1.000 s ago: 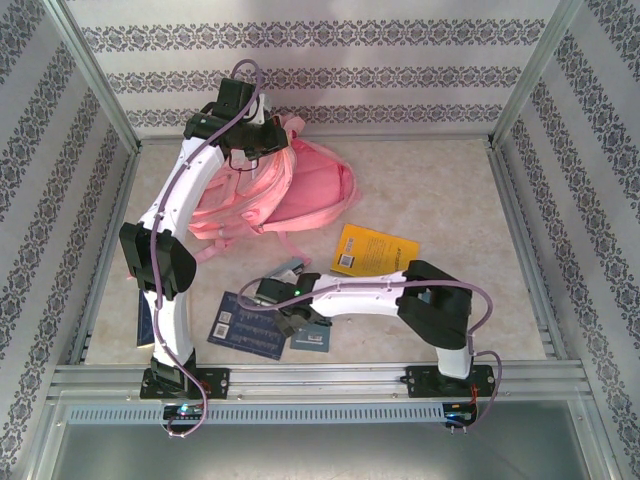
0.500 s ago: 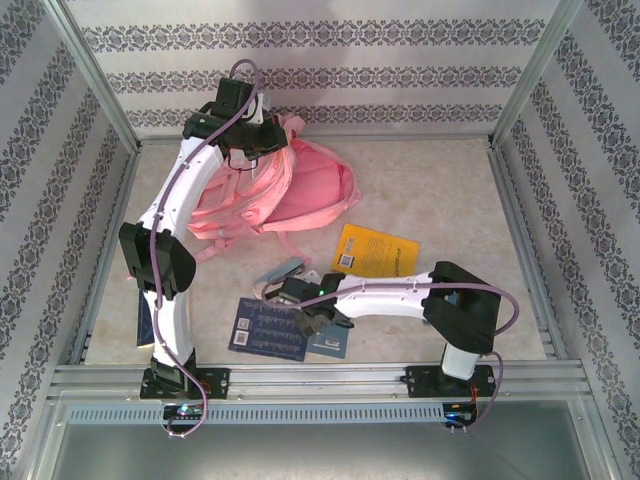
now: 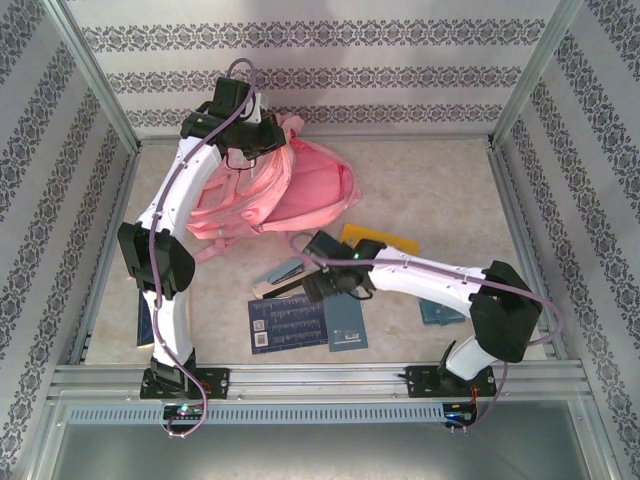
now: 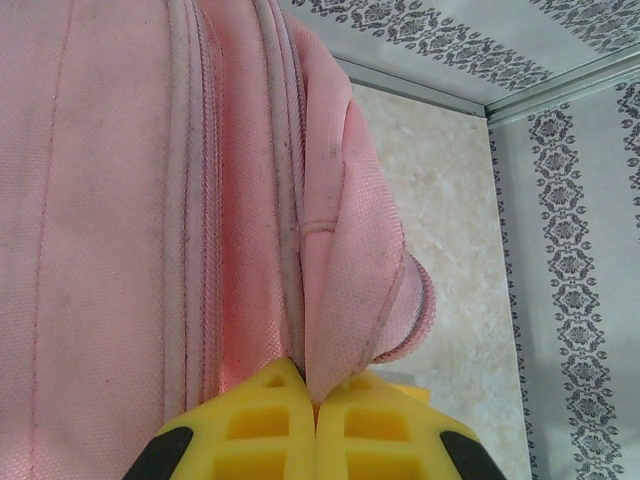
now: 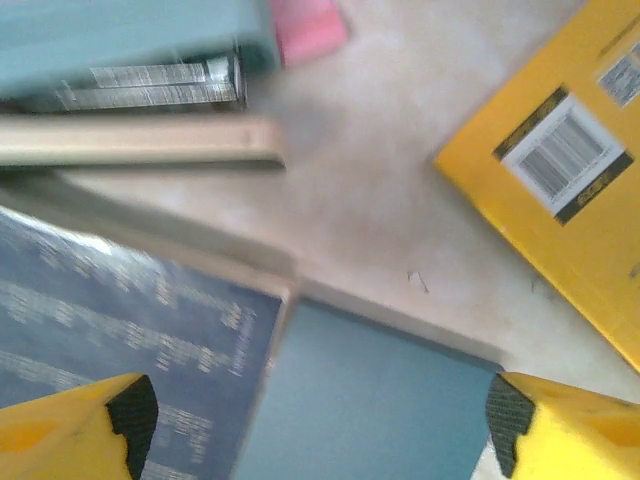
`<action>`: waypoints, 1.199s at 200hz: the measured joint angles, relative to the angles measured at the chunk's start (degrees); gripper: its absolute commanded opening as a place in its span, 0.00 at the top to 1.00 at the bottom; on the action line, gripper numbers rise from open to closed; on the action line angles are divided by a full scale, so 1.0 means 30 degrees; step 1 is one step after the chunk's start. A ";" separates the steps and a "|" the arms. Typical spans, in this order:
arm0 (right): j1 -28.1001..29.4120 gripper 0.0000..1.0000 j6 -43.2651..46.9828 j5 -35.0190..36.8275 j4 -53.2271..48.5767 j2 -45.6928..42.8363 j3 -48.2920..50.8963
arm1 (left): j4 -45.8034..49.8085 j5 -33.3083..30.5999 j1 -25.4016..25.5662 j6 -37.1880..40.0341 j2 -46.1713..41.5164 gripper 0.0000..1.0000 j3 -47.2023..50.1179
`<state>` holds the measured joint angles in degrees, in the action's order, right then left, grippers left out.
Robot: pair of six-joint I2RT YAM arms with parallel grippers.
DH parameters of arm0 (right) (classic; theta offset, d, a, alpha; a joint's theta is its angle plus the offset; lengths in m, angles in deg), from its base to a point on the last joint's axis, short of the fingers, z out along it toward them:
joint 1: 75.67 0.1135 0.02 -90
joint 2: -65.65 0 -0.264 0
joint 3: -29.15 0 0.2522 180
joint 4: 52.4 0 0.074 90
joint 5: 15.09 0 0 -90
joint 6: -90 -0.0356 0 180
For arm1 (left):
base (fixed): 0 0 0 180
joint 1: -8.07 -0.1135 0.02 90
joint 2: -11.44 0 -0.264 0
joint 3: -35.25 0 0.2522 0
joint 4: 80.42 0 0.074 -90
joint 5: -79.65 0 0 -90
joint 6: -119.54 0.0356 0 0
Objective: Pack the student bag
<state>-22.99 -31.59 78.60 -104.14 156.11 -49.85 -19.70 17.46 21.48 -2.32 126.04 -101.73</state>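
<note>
The right hand (image 5: 320,410) was shifted rightward, spread open; the left hand (image 4: 315,425) was clamped on the student bag (image 3: 310,185).

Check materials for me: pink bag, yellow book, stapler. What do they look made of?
student bag: woven fabric, matte; the weave grain, stitched seams and soft folds show up close.
yellow book: probably a paper or card cover, smooth; it lies flat and carries a printed barcode label.
stapler: teal body, likely plastic, over a shiny metal staple strip and a beige base; the picture is blurred, so hedge this.

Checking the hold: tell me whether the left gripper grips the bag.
Yes, left gripper pinches a pink fold of the student bag.
</note>
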 measured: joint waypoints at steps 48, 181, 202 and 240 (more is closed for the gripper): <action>-0.1552 0.44 -0.5909 -0.2419 -0.0102 0.1996 -0.3038 | -0.0087 0.0022 -0.0007 -0.0350 0.0000 1.00 0.0007; -0.0131 0.49 -2.0677 -0.3541 0.2790 0.6237 -0.3133 | -0.0138 0.0124 -0.0051 -0.1042 0.0000 1.00 0.0036; -0.0138 0.53 -2.1070 -0.3381 0.3045 0.6849 -0.3271 | -0.0372 0.0299 -0.0160 -0.1049 -0.0007 1.00 0.0131; -0.0146 0.69 -2.1332 -0.3264 0.3381 0.7380 -0.3840 | -0.0539 0.0488 -0.0284 -0.1056 -0.0102 1.00 0.0255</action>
<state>-23.42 -95.59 68.80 -94.00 178.25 -61.37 -21.31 18.93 20.63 -5.49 125.74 -100.97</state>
